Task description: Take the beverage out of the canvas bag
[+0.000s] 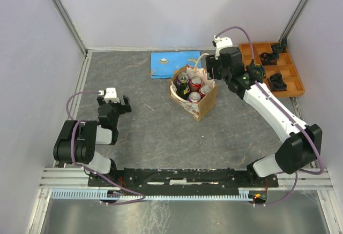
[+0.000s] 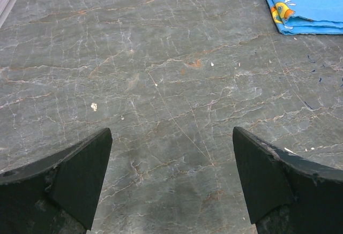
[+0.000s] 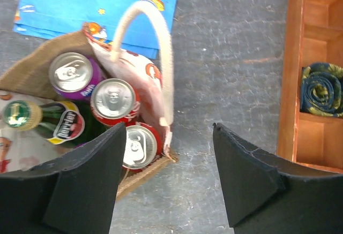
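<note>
The canvas bag (image 1: pixel 201 107) stands near the middle of the table (image 1: pixel 144 135), cans and a green bottle (image 3: pixel 24 115) upright inside; our right gripper (image 3: pixel 169 131) hangs at its 2 o'clock corner, fingers apart, empty; the left gripper (image 2: pixel 171 133) gapes over bare tabletop. We judge the nearest red can (image 3: pixel 140 145) rigid, slick, fairly heavy; pinch its sides under the rim; the soft bag may lift too; the looped handle (image 3: pixel 163 46) crowds entry; open room lies toward 6 o'clock.

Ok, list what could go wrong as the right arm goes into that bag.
The cream looped handle arches just ahead of the right jaws, so they may snag it. The two red cans and the purple can sit packed together, leaving the jaws little room. Nothing holds the small tan canvas bag down; it could lift or tip.
</note>
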Robot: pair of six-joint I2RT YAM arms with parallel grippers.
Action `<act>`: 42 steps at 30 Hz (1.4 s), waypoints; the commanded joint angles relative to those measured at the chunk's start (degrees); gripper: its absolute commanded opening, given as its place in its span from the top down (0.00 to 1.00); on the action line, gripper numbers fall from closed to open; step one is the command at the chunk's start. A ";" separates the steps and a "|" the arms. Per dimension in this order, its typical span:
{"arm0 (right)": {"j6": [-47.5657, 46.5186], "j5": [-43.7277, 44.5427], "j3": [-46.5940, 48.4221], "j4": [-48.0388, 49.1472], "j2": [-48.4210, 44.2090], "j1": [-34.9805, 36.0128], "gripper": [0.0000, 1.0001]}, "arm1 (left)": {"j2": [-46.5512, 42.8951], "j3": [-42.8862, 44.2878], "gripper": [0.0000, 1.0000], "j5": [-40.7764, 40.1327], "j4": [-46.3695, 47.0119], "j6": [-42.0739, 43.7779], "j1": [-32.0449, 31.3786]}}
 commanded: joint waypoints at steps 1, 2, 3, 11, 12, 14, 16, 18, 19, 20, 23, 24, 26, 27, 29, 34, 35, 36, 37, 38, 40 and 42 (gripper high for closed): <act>-1.81 -2.64 4.47 -1.81 -2.04 2.68 0.27 | 0.08 0.24 0.01 -1.33 3.86 0.11 0.22; -1.96 -3.16 4.99 -2.39 -1.83 3.50 0.27 | 0.06 0.24 0.01 -1.35 3.83 0.10 0.20; -2.26 -3.62 5.45 -3.09 -1.36 4.11 0.26 | 0.05 0.22 0.01 -1.34 3.78 0.07 0.18; -3.63 -6.48 9.31 -9.79 6.04 6.76 0.28 | 0.08 0.21 0.01 -1.32 3.79 0.06 0.20; -3.58 -6.61 9.83 -10.67 7.29 6.74 0.28 | 0.06 0.20 0.01 -1.37 3.78 0.04 0.20; -3.39 -6.71 10.72 -12.43 9.61 6.71 0.27 | 0.06 0.18 0.01 -1.30 3.88 0.06 0.20; -3.14 -7.24 12.18 -14.56 12.20 6.76 0.27 | 0.07 0.19 0.01 -1.24 3.91 0.05 0.21; -2.83 -7.35 13.49 -16.77 14.98 6.75 0.27 | 0.10 0.20 0.01 -1.29 3.94 0.04 0.20; -2.40 -6.73 13.89 -17.23 15.74 6.77 0.27 | 0.07 0.22 0.01 -1.27 3.92 0.05 0.24; -2.04 -5.94 13.98 -17.26 16.40 6.75 0.27 | 0.08 0.20 0.01 -1.26 3.93 0.05 0.21; -1.33 -4.07 13.82 -16.34 17.05 6.73 0.27 | 0.05 0.23 0.01 -1.24 3.84 0.05 0.20; -1.09 -3.30 13.74 -16.09 17.22 6.73 0.26 | 0.13 0.19 0.01 -1.32 3.81 0.04 0.20; -0.53 -1.51 13.81 -15.86 17.56 6.75 0.26 | 0.06 0.23 0.01 -1.27 3.80 0.05 0.20; -0.10 -0.58 13.89 -15.90 17.69 6.76 0.26 | 0.05 0.19 0.01 -1.36 3.85 0.05 0.20; 0.60 0.98 13.90 -15.96 17.74 6.75 0.26 | 0.06 0.23 0.01 -1.25 3.82 0.05 0.19; 2.83 3.56 12.94 -15.40 17.12 6.62 0.25 | 0.07 0.24 0.01 -1.27 3.79 0.05 0.21; 3.33 4.47 12.79 -15.31 17.23 6.62 0.25 | 0.06 0.24 0.01 -1.22 3.78 0.05 0.20; 3.74 5.24 12.72 -15.31 17.45 6.52 0.26 | 0.10 0.24 0.01 -1.29 3.83 0.05 0.20; 4.00 5.79 12.76 -15.41 17.77 6.41 0.26 | 0.07 0.24 0.01 -1.29 3.78 0.05 0.24; 4.13 5.93 12.76 -15.41 18.14 6.22 0.26 | 0.06 0.24 0.01 -1.27 3.85 0.05 0.21; 4.41 5.64 12.75 -15.27 18.75 6.00 0.26 | 0.11 0.18 0.01 -1.22 3.84 0.05 0.20; 4.63 4.97 12.72 -15.15 19.16 5.99 0.26 | 0.05 0.23 0.01 -1.24 3.78 0.05 0.17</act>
